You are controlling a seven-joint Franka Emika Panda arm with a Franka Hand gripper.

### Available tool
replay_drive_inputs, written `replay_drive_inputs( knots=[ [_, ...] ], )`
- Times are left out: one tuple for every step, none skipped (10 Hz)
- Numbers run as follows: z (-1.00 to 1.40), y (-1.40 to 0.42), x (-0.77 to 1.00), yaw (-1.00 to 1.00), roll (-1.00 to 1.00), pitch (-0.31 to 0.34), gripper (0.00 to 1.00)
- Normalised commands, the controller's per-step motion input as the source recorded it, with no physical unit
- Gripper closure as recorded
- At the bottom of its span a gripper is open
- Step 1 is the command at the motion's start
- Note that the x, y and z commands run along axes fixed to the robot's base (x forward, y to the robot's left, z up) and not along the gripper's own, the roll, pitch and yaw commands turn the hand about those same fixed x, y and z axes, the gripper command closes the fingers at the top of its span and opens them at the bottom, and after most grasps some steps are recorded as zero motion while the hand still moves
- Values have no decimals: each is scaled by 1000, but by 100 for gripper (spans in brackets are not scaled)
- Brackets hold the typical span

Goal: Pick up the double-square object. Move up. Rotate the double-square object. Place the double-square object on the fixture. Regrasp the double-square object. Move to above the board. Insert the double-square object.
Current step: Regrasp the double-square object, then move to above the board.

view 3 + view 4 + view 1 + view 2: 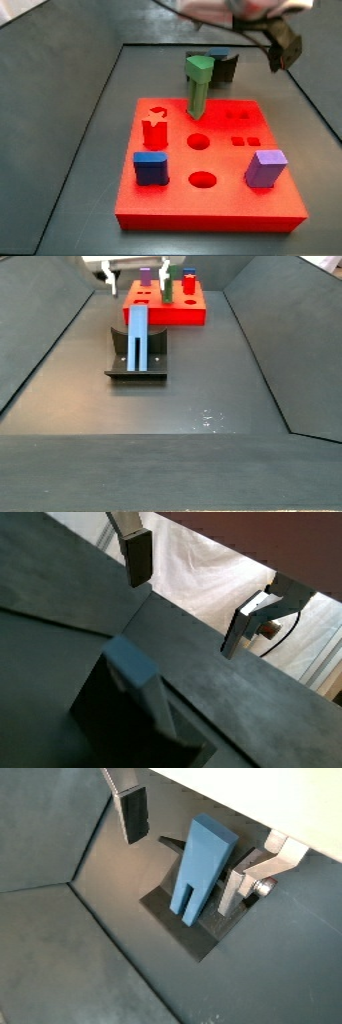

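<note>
The tool (194,843) is open wide and holds nothing. In both wrist views its two fingers stand well apart: one finger (134,813) shows its dark pad, the second finger (254,873) shows its silver plate and bracket. In a wrist view the tool (187,597) hangs above the dark floor with a white backdrop behind it. In a side view the tool (128,270) is raised above the far end of the fixture, in front of the board. In a side view the tool's pale body and a dark finger show near the upper edge, behind the board.

The double-square object (203,868) is a slate-blue bar with a lengthwise groove. It leans on the fixture (198,933), between the two fingers but touching neither. In a side view the double-square object (138,341) lies lengthwise on the fixture (138,368), pointing toward the board.

The board (207,195) is a bright-red slab with round and square holes. On it stand a green peg (198,85), a dark-blue block (150,167) and a purple block (266,168). In a side view the board (166,308) lies beyond the fixture on the dark floor (187,406).
</note>
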Motion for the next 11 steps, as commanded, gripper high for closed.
replay_drive_inputs(
  knots=[
    [-1000,-6,152,73,82,-52,0],
    [-1000,-11,159,57,83,-54,0],
    [-835,-14,140,37,83,-40,0],
    [-736,-14,131,29,84,-35,0],
    [-542,-17,110,19,82,-22,0],
    [-446,-19,104,18,79,-17,0],
    [-216,-19,93,16,74,-6,0],
    [0,0,0,0,0,0,100],
    [1000,265,-41,-80,600,28,100],
    [1000,261,-39,-80,570,18,100],
    [1000,240,-40,-70,406,0,100]
  ],
)
